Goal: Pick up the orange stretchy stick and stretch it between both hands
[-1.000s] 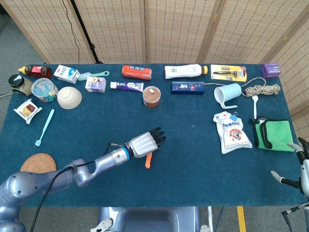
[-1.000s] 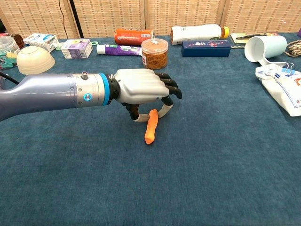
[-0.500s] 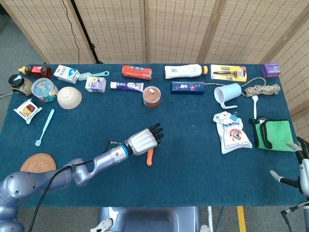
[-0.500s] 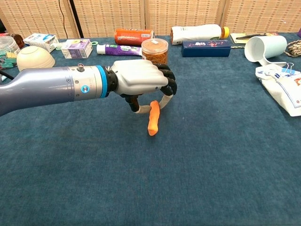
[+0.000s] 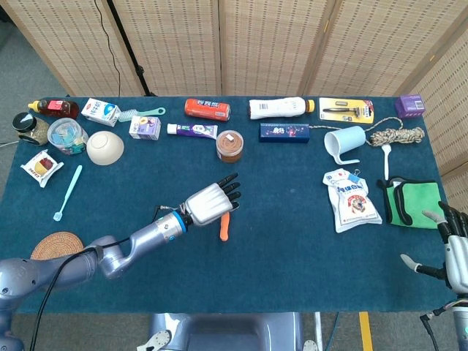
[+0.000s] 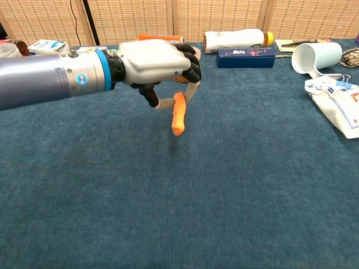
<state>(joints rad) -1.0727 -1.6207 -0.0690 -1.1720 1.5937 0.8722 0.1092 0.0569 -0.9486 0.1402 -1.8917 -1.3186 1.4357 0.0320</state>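
Note:
The orange stretchy stick (image 6: 178, 116) (image 5: 224, 225) hangs above the blue tablecloth, pinched at its top end by my left hand (image 6: 159, 64) (image 5: 208, 202). Below the pinch it dangles nearly upright, its lower end free. My other left fingers stay spread over it. My right hand (image 5: 447, 245) shows only in the head view, at the table's right front corner, fingers apart and holding nothing, far from the stick.
A snack bag (image 5: 352, 199) and a green cloth (image 5: 415, 202) lie at the right. A jar (image 5: 229, 145), toothpaste (image 5: 192, 129), a dark blue box (image 5: 284, 132), bottles and a cup (image 5: 345, 141) line the back. A bowl (image 5: 105, 147) and coaster (image 5: 57, 246) sit left.
My left hand has risen with the stick pinched in it, lifting it off the cloth and carrying it slightly back. My right hand has edged a little further into view.

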